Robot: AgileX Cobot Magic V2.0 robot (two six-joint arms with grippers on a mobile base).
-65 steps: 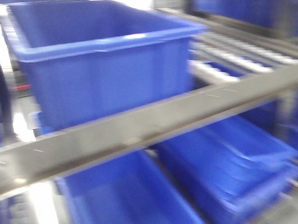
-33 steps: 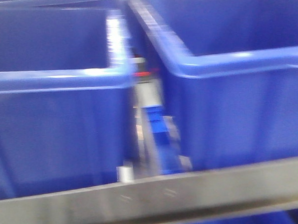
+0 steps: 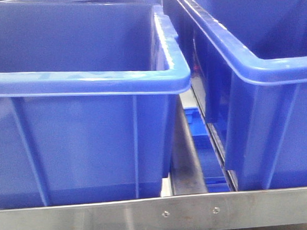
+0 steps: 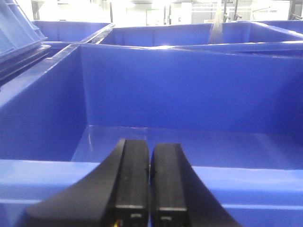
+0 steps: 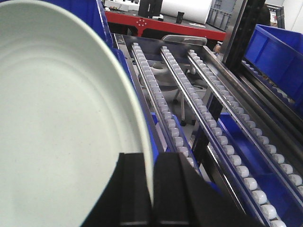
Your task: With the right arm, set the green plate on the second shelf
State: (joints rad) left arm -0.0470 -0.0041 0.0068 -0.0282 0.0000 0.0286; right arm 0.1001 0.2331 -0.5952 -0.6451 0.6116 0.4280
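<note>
I see my right gripper (image 5: 152, 163) clamped on the green plate (image 5: 61, 123) rim, my left gripper (image 4: 150, 152) clenched with nothing inside.

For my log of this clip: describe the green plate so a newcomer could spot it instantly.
Start from the steel roller tracks running diagonally through the right wrist view. Left of them, the green plate fills the frame, its rim pinched in the right gripper. It is the only pale, round, matte thing among blue bins and metal.
</note>
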